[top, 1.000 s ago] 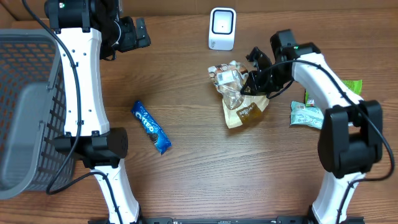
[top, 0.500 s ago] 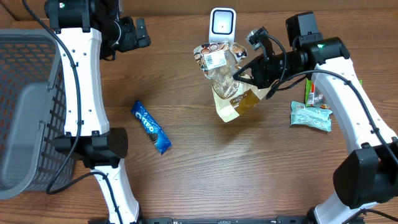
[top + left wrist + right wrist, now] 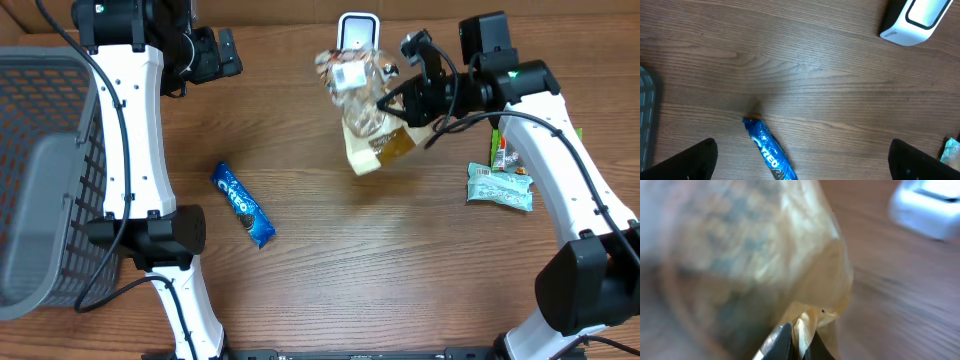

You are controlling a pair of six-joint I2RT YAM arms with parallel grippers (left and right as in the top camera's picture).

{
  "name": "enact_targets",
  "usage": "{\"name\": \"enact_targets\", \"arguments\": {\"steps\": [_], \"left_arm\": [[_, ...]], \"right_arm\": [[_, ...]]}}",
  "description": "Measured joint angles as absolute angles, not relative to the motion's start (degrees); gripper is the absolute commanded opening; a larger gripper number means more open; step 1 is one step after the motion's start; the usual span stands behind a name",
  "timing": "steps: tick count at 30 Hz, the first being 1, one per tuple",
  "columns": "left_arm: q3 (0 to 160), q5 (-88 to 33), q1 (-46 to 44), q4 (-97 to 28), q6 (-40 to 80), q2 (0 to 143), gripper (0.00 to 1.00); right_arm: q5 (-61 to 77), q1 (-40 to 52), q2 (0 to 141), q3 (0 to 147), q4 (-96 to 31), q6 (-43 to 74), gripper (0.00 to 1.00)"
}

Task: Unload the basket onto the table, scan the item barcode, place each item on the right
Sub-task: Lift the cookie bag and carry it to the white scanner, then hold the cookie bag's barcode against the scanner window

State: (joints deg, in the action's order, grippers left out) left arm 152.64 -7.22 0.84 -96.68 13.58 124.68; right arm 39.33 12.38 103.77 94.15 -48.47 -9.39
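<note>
The right pincer (image 3: 398,102) is clamped tight on a fold of the clear snack bag (image 3: 368,125), holding it above the surface near the far edge, just beside the scanner (image 3: 357,28). The white barcode label (image 3: 350,76) faces upward, so the wrist probably needs to tip it steadily toward the scanner's window. The left pincer (image 3: 222,52) hangs fully spread and empty near the far left corner.
</note>
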Motion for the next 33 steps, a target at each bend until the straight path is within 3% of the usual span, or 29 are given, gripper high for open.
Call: {"name": "enact_targets", "arguments": {"steps": [8,15,22,33], "left_arm": [[152.6,-7.2,0.8,-96.7,13.6,124.7,1.0],[152.6,-7.2,0.8,-96.7,13.6,124.7,1.0],[152.6,-7.2,0.8,-96.7,13.6,124.7,1.0],[152.6,-7.2,0.8,-96.7,13.6,124.7,1.0]], "right_arm": [[-0.1,20.3,103.8,94.1,-33.3,1.5,0.04],[-27.7,24.5,106.9,94.1,-11.2,-10.2,0.04],[-39.0,24.3,117.6,94.1,7.4,-33.1,0.04],[-41.1,24.3,130.6,94.1,22.9,-53.5,0.04]]}}
